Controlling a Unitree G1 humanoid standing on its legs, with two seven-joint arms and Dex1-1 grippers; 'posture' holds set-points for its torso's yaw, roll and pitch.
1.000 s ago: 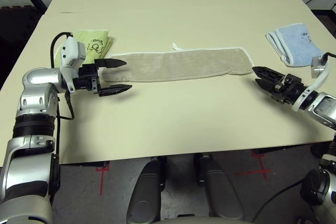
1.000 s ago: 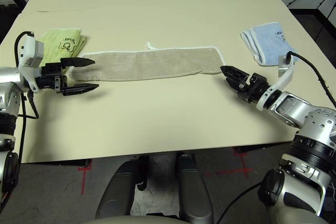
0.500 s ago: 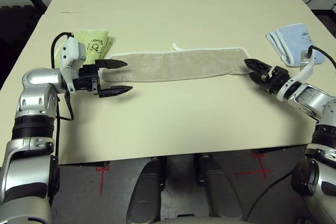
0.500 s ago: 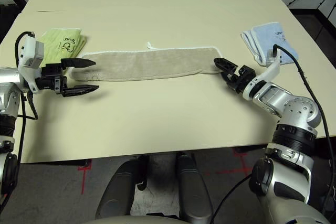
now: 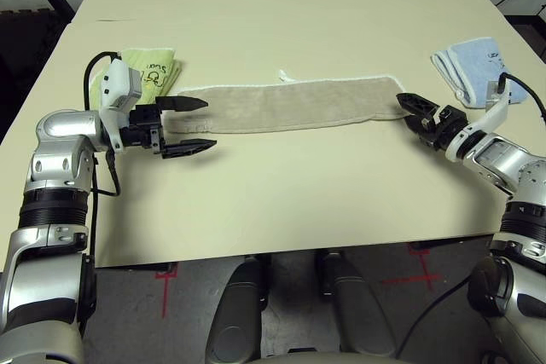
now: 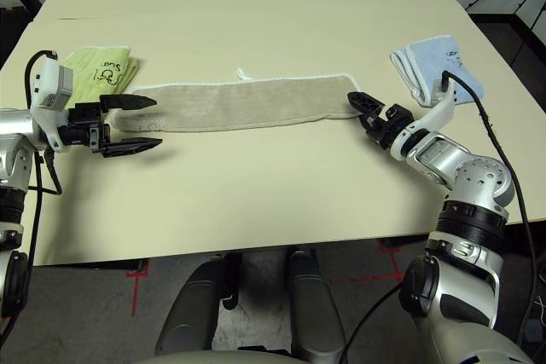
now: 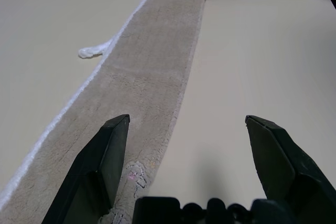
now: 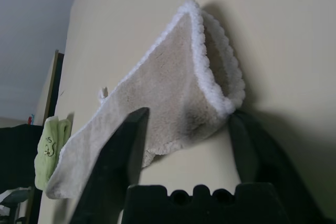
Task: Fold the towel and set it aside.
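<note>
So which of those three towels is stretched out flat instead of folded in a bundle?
The beige towel, lying as a long strip between the two grippers. The green towel and blue towel are folded bundles.

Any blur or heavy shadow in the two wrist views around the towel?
Left wrist view: towel pile sharp mid-frame, softening toward its far end; soft shadow on the table between the open fingers. Right wrist view: near fingers blurred and dark, towel's white edging fairly crisp, dark shadow beside its raised corner.
</note>
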